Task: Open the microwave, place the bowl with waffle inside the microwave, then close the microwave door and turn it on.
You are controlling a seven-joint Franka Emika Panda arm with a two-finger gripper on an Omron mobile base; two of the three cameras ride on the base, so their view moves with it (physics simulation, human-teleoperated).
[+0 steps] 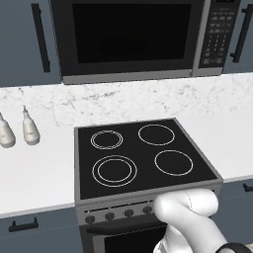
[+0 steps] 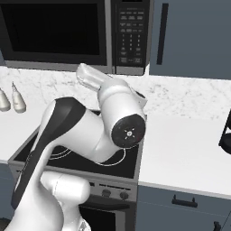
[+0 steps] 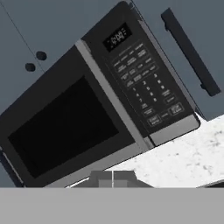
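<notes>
The microwave (image 1: 131,34) (image 2: 54,31) hangs on the wall above the stove, black with grey trim. Its door (image 3: 65,127) is shut, and the dark window shows nothing inside. The keypad panel (image 1: 217,34) (image 2: 129,36) (image 3: 144,92) sits on the microwave's right side. My gripper (image 3: 113,177) points up at the microwave from below and in front, some way off it, with the fingertips meeting and nothing between them. The bowl and the waffle are out of view.
A black stove (image 1: 143,153) with four ring burners lies under the microwave, with white counter (image 1: 34,168) on both sides. Two pale bottles (image 1: 30,129) (image 2: 18,100) stand on the left counter. A dark object (image 2: 225,131) sits at the right edge. Blue-grey cabinets (image 2: 189,36) flank the microwave.
</notes>
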